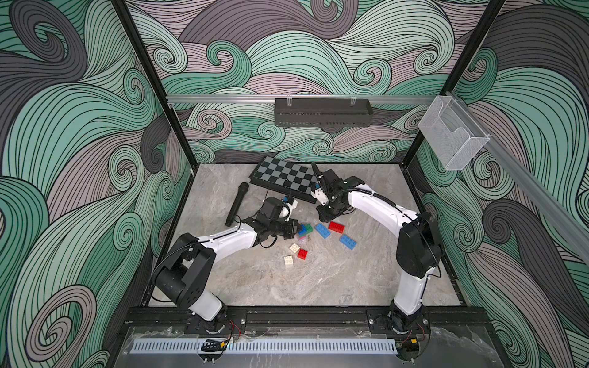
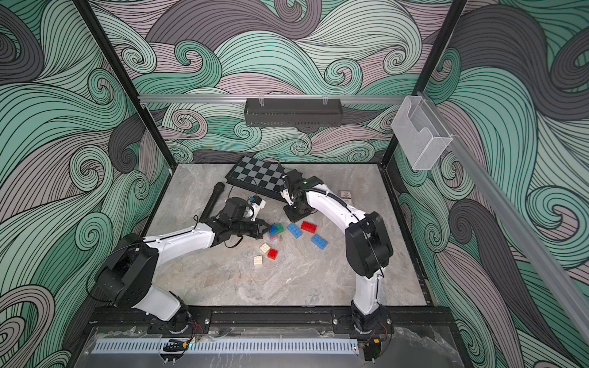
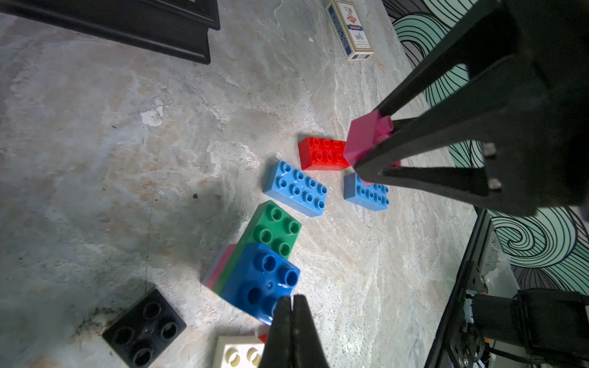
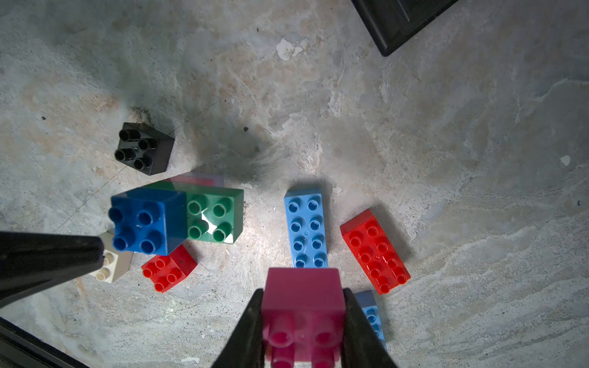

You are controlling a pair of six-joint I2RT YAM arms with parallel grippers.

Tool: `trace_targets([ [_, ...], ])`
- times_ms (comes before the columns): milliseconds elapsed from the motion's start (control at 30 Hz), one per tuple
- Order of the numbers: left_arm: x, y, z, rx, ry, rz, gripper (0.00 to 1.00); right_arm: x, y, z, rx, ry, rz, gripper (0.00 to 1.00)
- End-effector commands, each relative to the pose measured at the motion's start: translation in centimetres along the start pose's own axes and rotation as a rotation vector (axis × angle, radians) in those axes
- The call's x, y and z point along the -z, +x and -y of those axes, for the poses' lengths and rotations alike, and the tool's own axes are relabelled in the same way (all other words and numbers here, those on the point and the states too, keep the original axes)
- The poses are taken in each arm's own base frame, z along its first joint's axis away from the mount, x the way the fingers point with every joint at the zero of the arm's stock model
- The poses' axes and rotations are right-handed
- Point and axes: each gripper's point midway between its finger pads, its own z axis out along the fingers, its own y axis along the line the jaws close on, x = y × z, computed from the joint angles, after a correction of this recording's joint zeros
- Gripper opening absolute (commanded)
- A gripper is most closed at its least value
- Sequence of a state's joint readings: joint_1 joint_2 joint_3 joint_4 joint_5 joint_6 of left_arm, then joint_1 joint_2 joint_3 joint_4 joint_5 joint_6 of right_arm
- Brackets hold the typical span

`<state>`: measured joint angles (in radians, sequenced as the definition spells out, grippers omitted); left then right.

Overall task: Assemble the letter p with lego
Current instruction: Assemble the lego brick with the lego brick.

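**Fig.** Bricks for the letter P, scattered mid-table on the stone-look table point(image 1: 318, 280). The right gripper point(image 4: 302, 291) pinches a pink brick point(image 3: 363, 137) by two opposite flat sides, held above the table with its studs turned toward the wrist. The left gripper point(image 3: 292, 301) has its fingers pressed together on nothing, tips just beside the dark blue brick point(image 3: 264, 280). That brick tops a small stack, with a green brick point(image 3: 274, 229) below it and pink and lilac layers beneath. Lying loose nearby are two light blue bricks point(image 1: 323, 230), a long red brick point(image 1: 336, 227), a small red brick point(image 1: 302, 253), two cream bricks point(image 1: 294, 247) and a black brick point(image 4: 145, 148). Handling, as judged: the plastic is hard, light and glossy. It will not give under the fingers, but may slip or twist if caught by a corner or by the studs. The best hold is across the flat side walls, leaving the studs free. The stack looks equally light and may slide when a brick is pressed on, so it probably wants bracing
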<state>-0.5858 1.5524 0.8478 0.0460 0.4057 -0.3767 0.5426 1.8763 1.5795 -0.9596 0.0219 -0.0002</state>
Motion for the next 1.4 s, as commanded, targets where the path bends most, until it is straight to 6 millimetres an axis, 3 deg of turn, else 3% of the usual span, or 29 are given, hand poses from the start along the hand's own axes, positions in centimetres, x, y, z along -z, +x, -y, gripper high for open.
trace_targets([
  [0, 0.1, -1.3, 1.3, -0.034, 0.045, 0.031, 0.00, 0.0, -0.2, -0.2, -0.007, -0.025, -0.011, 0.12],
  [600, -1.4, 0.5, -0.8, -0.011, -0.012, -0.007, 0.00, -1.2, 0.3, -0.8, 0.004, -0.028, -0.048, 0.12],
  [967, -1.7, 2.0, -1.7, 0.005, -0.032, -0.035, 0.00, -0.9, -0.2, -2.6, 0.046, -0.031, -0.046, 0.12],
  [1367, -1.7, 2.7, -2.1, 0.022, -0.041, -0.048, 0.00, -2.4, -0.5, -4.6, 0.078, -0.055, -0.108, 0.12],
])
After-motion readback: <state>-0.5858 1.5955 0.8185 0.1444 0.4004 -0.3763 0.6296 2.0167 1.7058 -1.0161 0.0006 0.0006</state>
